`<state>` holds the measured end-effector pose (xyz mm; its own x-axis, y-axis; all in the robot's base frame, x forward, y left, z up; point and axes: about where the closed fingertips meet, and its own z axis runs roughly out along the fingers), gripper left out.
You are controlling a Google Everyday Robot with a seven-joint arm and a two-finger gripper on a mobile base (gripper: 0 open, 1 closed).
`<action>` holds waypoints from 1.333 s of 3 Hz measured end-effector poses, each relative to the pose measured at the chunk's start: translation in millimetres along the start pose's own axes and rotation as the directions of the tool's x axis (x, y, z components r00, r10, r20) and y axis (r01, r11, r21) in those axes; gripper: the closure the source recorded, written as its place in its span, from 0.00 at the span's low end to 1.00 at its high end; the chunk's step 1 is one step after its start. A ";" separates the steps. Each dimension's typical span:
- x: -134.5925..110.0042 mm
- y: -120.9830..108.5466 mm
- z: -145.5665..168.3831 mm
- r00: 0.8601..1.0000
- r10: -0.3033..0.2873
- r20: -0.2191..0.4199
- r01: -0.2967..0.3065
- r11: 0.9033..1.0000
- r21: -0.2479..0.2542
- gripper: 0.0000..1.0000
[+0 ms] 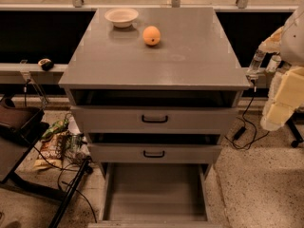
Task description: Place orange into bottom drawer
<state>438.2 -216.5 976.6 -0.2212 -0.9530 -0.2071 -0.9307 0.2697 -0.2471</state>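
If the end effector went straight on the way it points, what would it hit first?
The end effector hangs right of the cabinet, tip down. Straight on, it would likely brush the cabinet top's right corner or slip past to the floor; depth is unclear.

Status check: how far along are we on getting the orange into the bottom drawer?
Done: the bottom drawer stands pulled open. In hand: nothing yet; the gripper hangs beside the right edge of the cabinet, away from the orange, which sits on the cabinet top. Left: grasp, carry down, place.

Dim, warm light tints the gripper (255, 70) right of the cabinet (190, 46).
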 end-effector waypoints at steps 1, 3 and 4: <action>0.0 -0.1 0.0 1.000 0.000 0.000 0.000 1.000 0.000 0.00; -15.1 -77.3 21.1 0.966 0.059 0.252 -0.085 0.992 0.097 0.00; -30.9 -127.8 24.6 0.898 0.087 0.431 -0.170 0.973 0.157 0.00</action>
<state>571.1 -218.1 991.3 -0.1544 -0.7728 -0.6155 -0.8223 0.4459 -0.3536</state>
